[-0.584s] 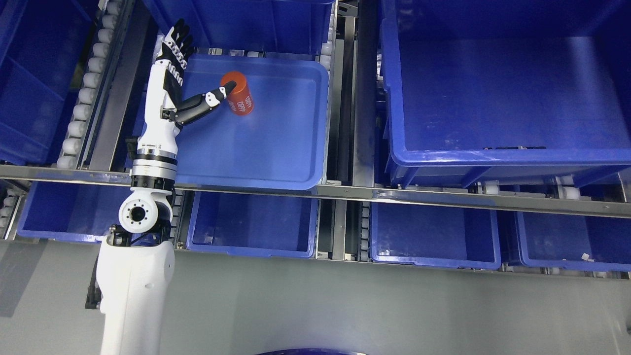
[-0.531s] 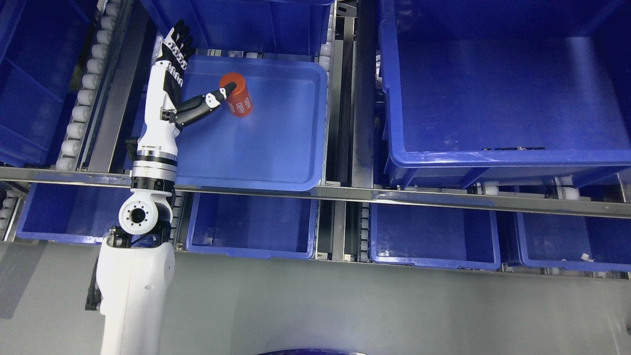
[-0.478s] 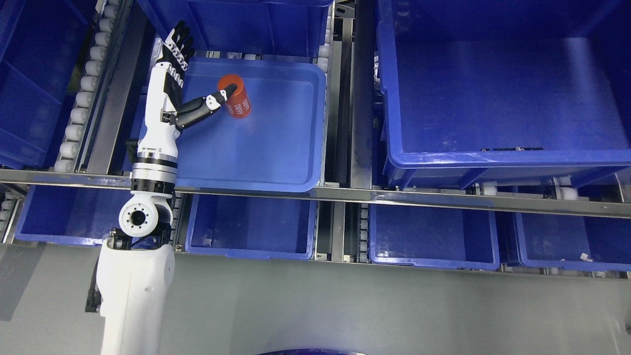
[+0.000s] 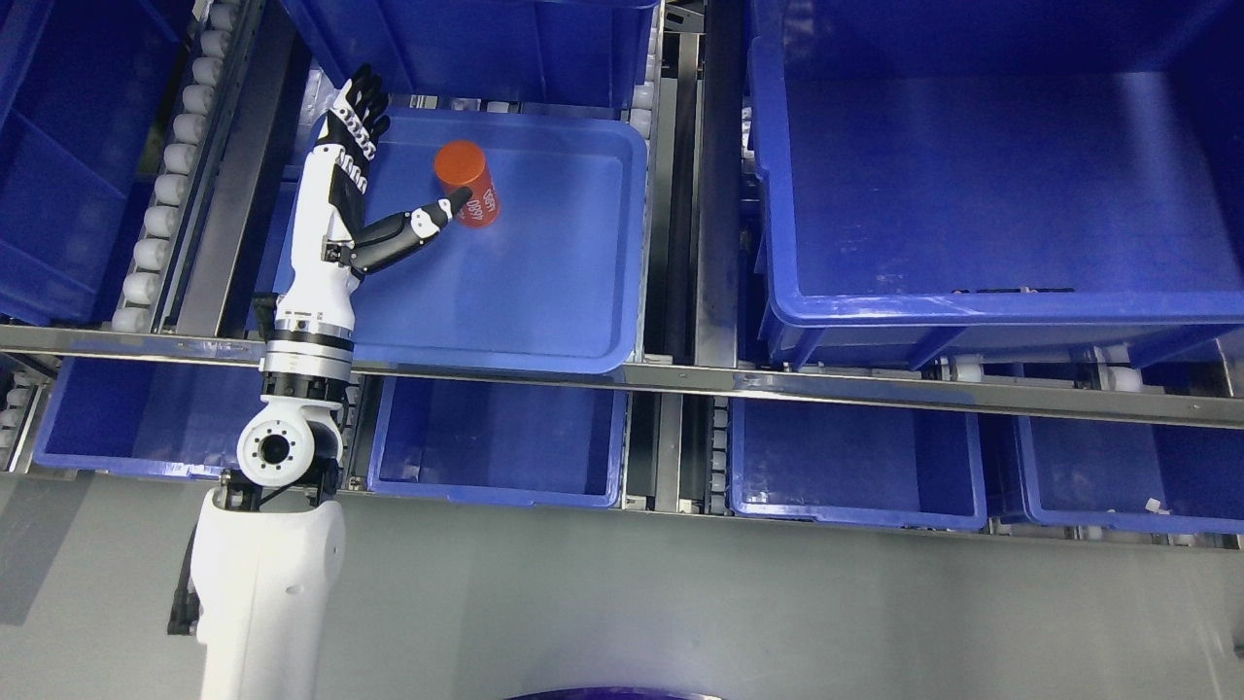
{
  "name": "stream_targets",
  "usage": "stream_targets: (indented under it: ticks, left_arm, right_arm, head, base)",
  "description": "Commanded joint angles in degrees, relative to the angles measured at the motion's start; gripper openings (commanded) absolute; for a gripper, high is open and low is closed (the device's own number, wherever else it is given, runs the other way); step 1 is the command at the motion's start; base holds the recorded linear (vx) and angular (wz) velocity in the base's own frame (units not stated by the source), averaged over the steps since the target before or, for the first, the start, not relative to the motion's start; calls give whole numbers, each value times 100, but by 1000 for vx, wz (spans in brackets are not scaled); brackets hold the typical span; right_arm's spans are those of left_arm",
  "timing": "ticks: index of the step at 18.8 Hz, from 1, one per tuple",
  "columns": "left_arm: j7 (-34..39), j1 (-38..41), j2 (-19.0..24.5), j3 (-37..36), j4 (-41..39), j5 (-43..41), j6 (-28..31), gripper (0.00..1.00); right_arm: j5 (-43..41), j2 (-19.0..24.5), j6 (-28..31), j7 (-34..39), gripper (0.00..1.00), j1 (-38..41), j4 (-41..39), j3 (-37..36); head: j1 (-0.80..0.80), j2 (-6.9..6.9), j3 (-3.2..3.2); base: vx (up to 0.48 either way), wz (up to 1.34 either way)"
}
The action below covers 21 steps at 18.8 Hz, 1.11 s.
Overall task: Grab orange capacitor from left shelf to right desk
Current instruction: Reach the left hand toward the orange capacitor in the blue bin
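Observation:
An orange capacitor (image 4: 467,185), a short cylinder with white print on its side, stands in the shallow blue tray (image 4: 544,311) on the shelf's upper level. My left hand (image 4: 394,165) reaches into the tray from the lower left and is open. Its thumb tip touches the capacitor's lower left side, while the four fingers (image 4: 360,102) stretch straight up along the tray's left rim, well apart from the capacitor. Nothing is grasped. The right arm does not show.
A deep blue bin (image 4: 991,194) fills the upper right. Several smaller blue bins (image 4: 855,467) sit on the lower level behind a metal rail (image 4: 777,384). Roller tracks (image 4: 180,156) run along the left. Grey floor lies below.
My left hand has slid slightly down and right. The thumb tip now rests lower on the capacitor's side instead of near its top. The capacitor stays in place.

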Motion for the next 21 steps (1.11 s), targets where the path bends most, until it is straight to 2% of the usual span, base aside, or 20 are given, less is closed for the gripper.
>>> stream_targets:
  ticks: [1, 4, 8, 14, 17, 21]
  left_arm:
    - [-5, -47, 100, 35, 433, -97, 66, 100]
    - [-198, -267, 351, -88, 628, -97, 469, 100]
    - [-576, -469, 229, -246, 760, -88, 839, 99]
    - [-585, -1040, 272, -387, 1322, -132, 866, 98]
    - [-612, -1102, 290, -405, 1446, -132, 866, 94]
    - [-1199, -1014, 290, -511, 1455, -132, 866, 88]
  right_arm:
    - [0, -100, -37, 4, 100, 78, -193, -62]
    - [0, -100, -28, 4, 100, 78, -193, -62]
    - [0, -100, -37, 4, 100, 78, -193, -62]
    - [0, -100, -37, 4, 100, 78, -193, -62]
    - [0, -100, -28, 4, 100, 78, -193, -62]
    - [0, -100, -37, 4, 100, 78, -193, -62]
  head:
    - [0, 0, 0]
    - [0, 0, 0]
    - [0, 0, 0]
    - [0, 0, 0]
    - [0, 0, 0]
    - [0, 0, 0]
  base:
    - [0, 0]
    - [0, 0]
    - [0, 0]
    - [0, 0]
    - [0, 0]
    - [0, 0]
